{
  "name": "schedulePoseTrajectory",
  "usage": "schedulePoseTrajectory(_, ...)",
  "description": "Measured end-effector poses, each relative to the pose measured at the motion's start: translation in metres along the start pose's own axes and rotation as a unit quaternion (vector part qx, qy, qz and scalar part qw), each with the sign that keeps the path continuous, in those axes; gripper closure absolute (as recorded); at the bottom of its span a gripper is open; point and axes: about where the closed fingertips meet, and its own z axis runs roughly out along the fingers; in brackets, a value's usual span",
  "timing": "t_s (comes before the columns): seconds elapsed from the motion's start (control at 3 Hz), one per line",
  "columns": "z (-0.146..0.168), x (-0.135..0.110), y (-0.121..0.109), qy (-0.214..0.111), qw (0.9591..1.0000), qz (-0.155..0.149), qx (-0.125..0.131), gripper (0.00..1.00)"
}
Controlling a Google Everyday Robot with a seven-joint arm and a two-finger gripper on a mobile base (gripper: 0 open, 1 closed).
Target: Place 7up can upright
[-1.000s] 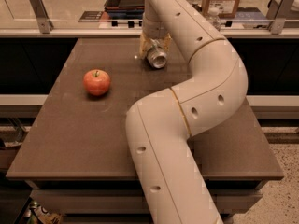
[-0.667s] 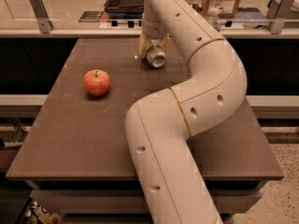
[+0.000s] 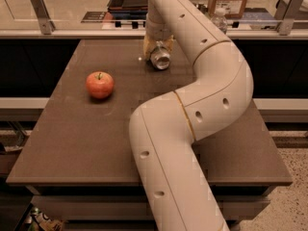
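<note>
7up can [image 3: 160, 60]: silvery, at the far middle of the bench [image 3: 86, 143], tipped with one shiny end toward the camera; contact with the surface cannot be told. Held by the gripper [image 3: 158, 52], which hangs directly over it, yellowish fingers [image 3: 148, 46] clamped on its two sides. Also on bench: one red apple [image 3: 100, 84], left of the can, well apart.

Gripper [image 3: 158, 49] at far side of table [image 3: 86, 143], clamped on tilted can [image 3: 160, 61], shiny end toward camera. Apple [image 3: 100, 84] left, well apart.
</note>
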Motion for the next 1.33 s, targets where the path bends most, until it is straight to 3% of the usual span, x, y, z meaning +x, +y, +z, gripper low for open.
schedulePoseTrajectory(0.67,-0.001,0.000,0.000,-0.001,1.0000,0.000,0.000,1.00)
schedulePoseTrajectory(1.33,-0.030,-0.006,-0.025,-0.038,0.9992,0.002,0.009,1.00)
